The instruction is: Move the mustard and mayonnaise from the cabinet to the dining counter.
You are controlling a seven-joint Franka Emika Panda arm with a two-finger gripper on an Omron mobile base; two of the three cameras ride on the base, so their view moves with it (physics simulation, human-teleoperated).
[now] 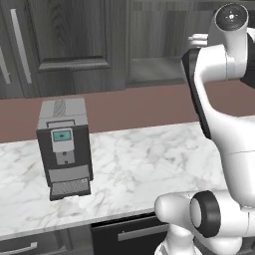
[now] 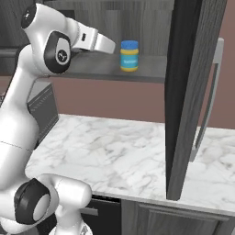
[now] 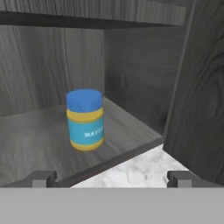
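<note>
The mayonnaise (image 3: pixel 85 119) stands upright on the cabinet (image 3: pixel 39 144) shelf, at about eleven o'clock from the gripper (image 3: pixel 112 178) in the hand view. The jaws are fully spread and hold nothing, so the robot's reach likely runs forward and slightly left.

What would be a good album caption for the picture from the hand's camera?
Open gripper faces the blue-lidded mayonnaise standing upright on the cabinet shelf.

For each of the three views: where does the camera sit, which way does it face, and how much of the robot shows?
Left base view: behind-left, looking over the worktop at the coffee machine; arm at right.
Right base view: behind-right, facing the open cabinet; arm at left.
Hand view: on the hand, facing the shelf; open gripper below.
Right base and hand views share the mayonnaise.
</note>
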